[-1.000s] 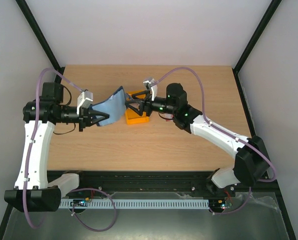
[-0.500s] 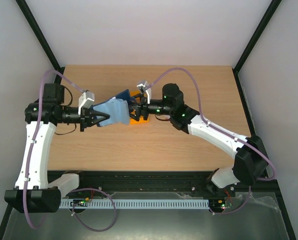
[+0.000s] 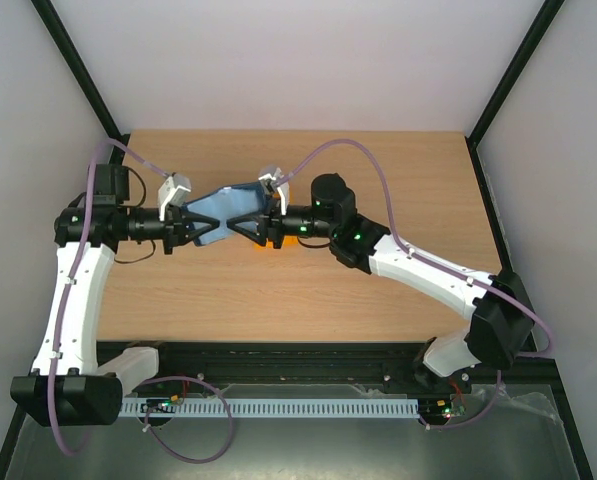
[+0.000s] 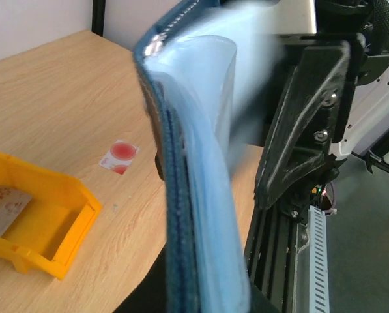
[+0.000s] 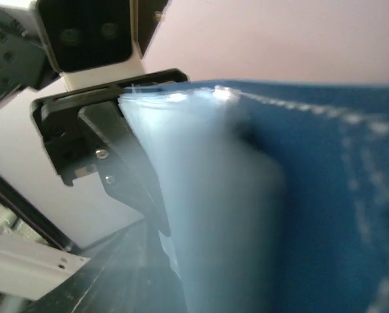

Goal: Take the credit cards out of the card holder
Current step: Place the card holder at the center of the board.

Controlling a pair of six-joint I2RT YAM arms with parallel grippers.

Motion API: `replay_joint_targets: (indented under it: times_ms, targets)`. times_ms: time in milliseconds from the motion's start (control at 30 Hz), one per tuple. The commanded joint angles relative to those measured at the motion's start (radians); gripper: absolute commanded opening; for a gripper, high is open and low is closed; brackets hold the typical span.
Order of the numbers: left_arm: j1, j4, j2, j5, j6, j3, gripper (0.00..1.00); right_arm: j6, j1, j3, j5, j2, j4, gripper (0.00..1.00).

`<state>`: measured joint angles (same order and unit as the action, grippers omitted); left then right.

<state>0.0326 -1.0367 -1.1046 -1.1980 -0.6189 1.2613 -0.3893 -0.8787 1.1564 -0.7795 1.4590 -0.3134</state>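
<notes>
The card holder [image 3: 223, 208] hangs open above the table between both arms, navy outside and pale blue inside. My left gripper [image 3: 198, 228] is shut on its left end; in the left wrist view the navy edge [image 4: 176, 195] and clear pale sleeves [image 4: 210, 150] rise from between my jaws. My right gripper [image 3: 240, 222] has its fingers partly open and closing on the holder's right leaf. One right finger [image 4: 298, 130] shows beside the sleeves. A white credit card with a red spot [image 4: 119, 155] lies on the table. Another pale card [image 4: 4, 208] lies in the orange bin [image 4: 64, 225].
The orange bin [image 3: 274, 245] sits mid-table, mostly hidden under my right gripper. In the right wrist view the holder [image 5: 331, 195] fills the frame, with the left gripper's body [image 5: 103, 137] behind it. A black frame rail runs along the near table edge [image 3: 298, 352].
My right gripper has moved left from over the orange bin onto the holder and drawn its fingers closer together. The left gripper has kept the holder at about the same height and flattened it out.
</notes>
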Motion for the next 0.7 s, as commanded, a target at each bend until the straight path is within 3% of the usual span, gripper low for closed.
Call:
replay_joint_targets:
  times_ms: [0,167,267,333,400,533,600,667]
  targets:
    - [-0.003,0.018,0.012,-0.016,0.005,-0.018,0.02,0.01,-0.008,0.045,0.085,0.008,0.013,0.34]
    - [-0.004,0.075,0.014,0.012,0.074,-0.034,0.02,-0.007,-0.011,0.034,0.02,-0.002,-0.03,0.02]
    - [-0.003,0.119,0.018,0.049,0.129,-0.049,0.06,0.007,-0.01,0.034,0.049,-0.02,-0.013,0.02]
    - [-0.004,0.136,0.02,0.073,0.152,-0.056,0.23,0.014,0.001,0.034,0.076,-0.033,0.014,0.02]
    - [-0.002,0.151,0.024,0.099,0.173,-0.059,0.52,0.006,0.024,0.034,0.089,-0.042,0.043,0.02]
    - [0.013,0.252,0.033,0.251,0.316,-0.092,0.85,-0.049,0.125,0.061,0.138,-0.049,0.18,0.02]
    - [0.032,0.326,0.035,0.361,0.401,-0.126,0.97,-0.103,0.211,0.058,0.188,-0.058,0.27,0.02]
    - [0.057,0.379,0.034,0.443,0.46,-0.156,0.99,-0.137,0.294,0.043,0.221,-0.069,0.398,0.01]
